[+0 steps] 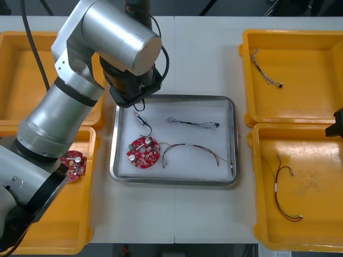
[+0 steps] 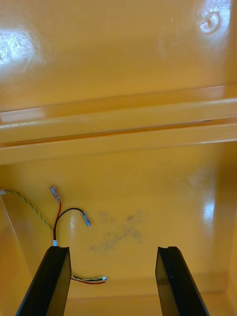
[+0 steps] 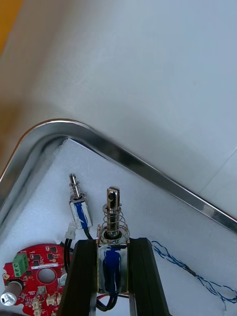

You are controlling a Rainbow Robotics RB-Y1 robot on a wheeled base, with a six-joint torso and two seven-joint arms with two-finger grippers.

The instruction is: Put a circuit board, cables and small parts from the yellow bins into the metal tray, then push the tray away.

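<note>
from above, my own arm hides my left pincer, which is over the far left corner of the tray. up close, its fingers are clamped on a small metal part: blue-wrapped body, spring, and a holed pin poking past the tips. its black wire loops round below. a second such part lies on the tray's white inside near the red board, which is half out of frame. my right pincer hangs wide open and empty above a cable in a right-hand bin.
</note>
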